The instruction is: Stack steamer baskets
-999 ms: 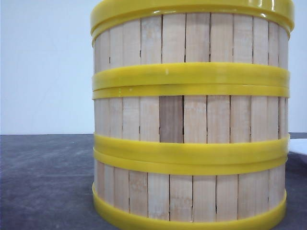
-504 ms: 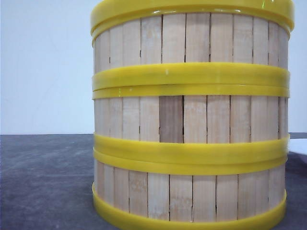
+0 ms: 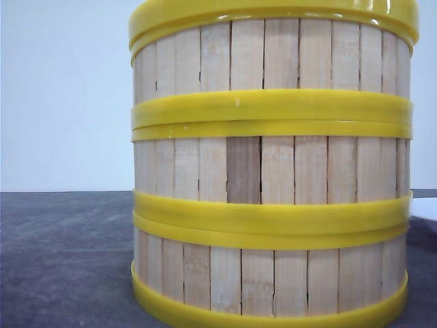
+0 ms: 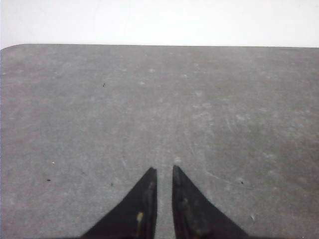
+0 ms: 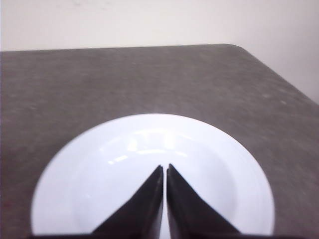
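Three steamer baskets stand stacked in one column close to the front camera: the bottom basket (image 3: 273, 281), the middle basket (image 3: 293, 171) and the top basket (image 3: 273, 56). Each has pale wooden slats and yellow rim bands. Neither gripper shows in the front view. My left gripper (image 4: 163, 169) hangs over bare grey table with only a narrow slit between its black fingers and nothing in them. My right gripper (image 5: 165, 166) is shut and empty, hovering over a white plate (image 5: 89, 174).
The white plate's edge (image 3: 425, 207) peeks out right of the stack in the front view. The grey table (image 4: 159, 99) has a rounded far corner (image 5: 239, 50), with a pale wall behind.
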Controlling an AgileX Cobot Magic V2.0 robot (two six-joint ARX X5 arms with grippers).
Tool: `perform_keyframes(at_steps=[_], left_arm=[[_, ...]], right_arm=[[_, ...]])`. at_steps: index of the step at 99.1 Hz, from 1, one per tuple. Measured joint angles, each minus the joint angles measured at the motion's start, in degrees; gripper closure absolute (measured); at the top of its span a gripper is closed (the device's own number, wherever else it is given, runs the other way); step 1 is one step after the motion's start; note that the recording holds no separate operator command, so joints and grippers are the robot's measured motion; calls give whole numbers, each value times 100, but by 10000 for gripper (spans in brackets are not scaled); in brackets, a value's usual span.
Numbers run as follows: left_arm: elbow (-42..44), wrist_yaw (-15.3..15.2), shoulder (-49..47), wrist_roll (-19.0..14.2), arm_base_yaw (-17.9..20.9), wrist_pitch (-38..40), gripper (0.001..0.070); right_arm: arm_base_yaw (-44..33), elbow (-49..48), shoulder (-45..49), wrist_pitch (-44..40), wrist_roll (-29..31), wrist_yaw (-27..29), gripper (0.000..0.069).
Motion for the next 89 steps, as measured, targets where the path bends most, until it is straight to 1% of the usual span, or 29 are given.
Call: perform_keyframes(at_steps=[5,41,89], left_arm=[[0,0,0,0,0,0,682],[0,0,0,0,0,-2,682],[0,0,0,0,0,0,682]], right_arm=[[-15,-37,-2,72,-9,-105,685],[-15,-70,0,0,-413,-125,686],[-15,-70,0,4,-450,-122,686]])
